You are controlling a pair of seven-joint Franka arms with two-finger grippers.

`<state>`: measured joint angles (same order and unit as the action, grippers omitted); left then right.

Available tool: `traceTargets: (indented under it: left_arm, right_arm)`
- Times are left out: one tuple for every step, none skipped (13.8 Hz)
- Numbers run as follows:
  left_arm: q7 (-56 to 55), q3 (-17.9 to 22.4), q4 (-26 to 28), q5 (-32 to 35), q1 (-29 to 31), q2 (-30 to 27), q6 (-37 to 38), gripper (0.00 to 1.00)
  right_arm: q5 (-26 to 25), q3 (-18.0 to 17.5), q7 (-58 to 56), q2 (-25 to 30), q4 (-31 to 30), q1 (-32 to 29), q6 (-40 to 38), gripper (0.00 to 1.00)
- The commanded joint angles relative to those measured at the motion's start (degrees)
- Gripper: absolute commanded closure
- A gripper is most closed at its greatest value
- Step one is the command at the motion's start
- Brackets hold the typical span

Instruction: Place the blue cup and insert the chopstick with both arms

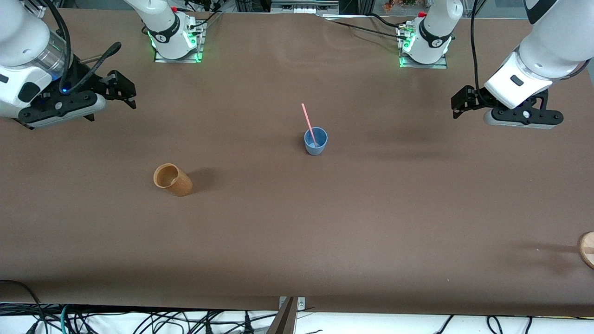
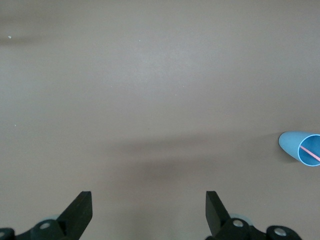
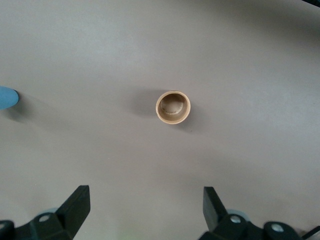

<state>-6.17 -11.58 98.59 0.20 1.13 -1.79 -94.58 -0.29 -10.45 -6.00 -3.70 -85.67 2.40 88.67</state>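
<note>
The blue cup (image 1: pixel 316 141) stands upright near the middle of the table with the pink chopstick (image 1: pixel 308 124) leaning inside it, its upper end sticking out above the rim. The cup (image 2: pixel 301 146) and chopstick (image 2: pixel 311 153) also show at the edge of the left wrist view, and a sliver of the cup (image 3: pixel 8 97) shows in the right wrist view. My left gripper (image 1: pixel 460 105) is open and empty, up over the table at the left arm's end. My right gripper (image 1: pixel 124 93) is open and empty, up over the table at the right arm's end.
A tan wooden-looking cup (image 1: pixel 172 179) stands toward the right arm's end, nearer the front camera than the blue cup; it also shows in the right wrist view (image 3: pixel 173 107). A round wooden object (image 1: pixel 587 249) sits at the table's edge at the left arm's end.
</note>
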Motion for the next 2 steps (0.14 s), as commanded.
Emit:
traceTargets:
  left_arm:
    - [0.63,-0.28,-1.12,0.15,0.1,0.21,1.15,0.0]
    - [0.63,-0.28,-1.12,0.15,0.19,0.21,1.06,0.0]
  right_arm:
    - [0.82,0.17,-1.29,2.99,-2.31,-0.47,-0.08,0.0]
    - [0.82,0.17,-1.29,2.99,-2.31,-0.47,-0.6,0.0]
